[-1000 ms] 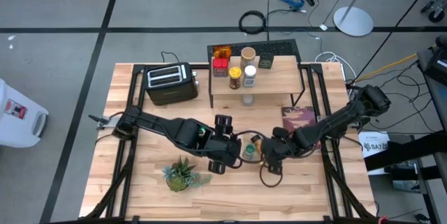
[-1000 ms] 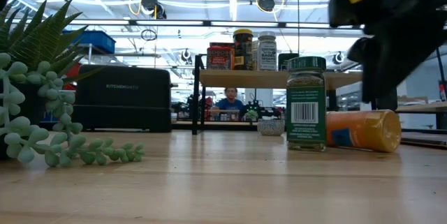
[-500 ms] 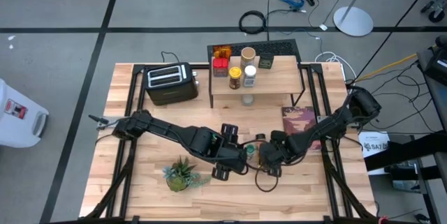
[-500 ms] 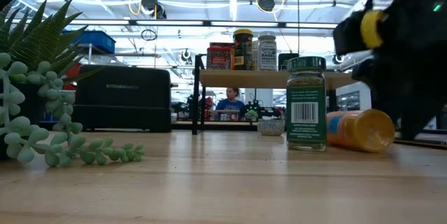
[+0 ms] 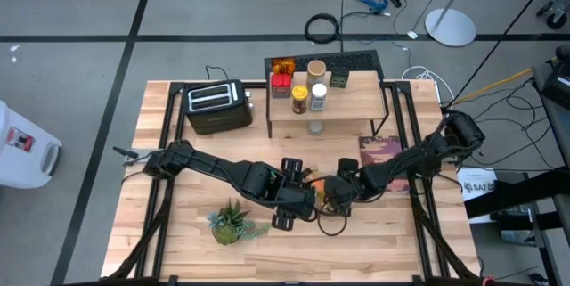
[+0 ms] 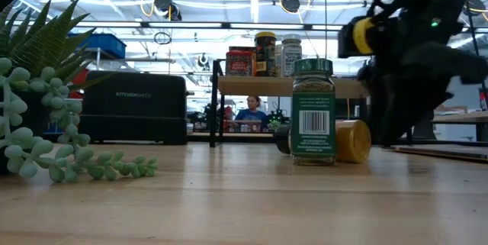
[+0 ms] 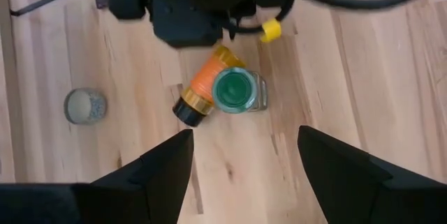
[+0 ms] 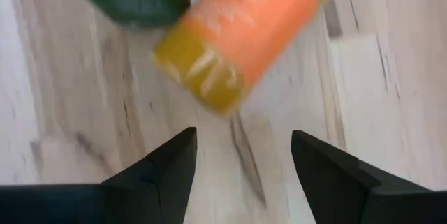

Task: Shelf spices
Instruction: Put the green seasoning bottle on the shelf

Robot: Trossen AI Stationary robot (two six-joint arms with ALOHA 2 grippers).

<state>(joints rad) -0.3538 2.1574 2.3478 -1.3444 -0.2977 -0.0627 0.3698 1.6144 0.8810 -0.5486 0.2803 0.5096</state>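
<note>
Two stray spices remain mid-surface: upright green-capped glass jar (image 7: 232,91) touching toppled orange bottle (image 7: 209,84); both grippers' fingers apart, empty; next, grasp one.

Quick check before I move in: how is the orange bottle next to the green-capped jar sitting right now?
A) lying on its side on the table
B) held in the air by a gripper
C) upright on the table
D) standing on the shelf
A: the orange bottle lies flat on the table, touching the upright green-capped jar; neither open gripper holds it.
</note>
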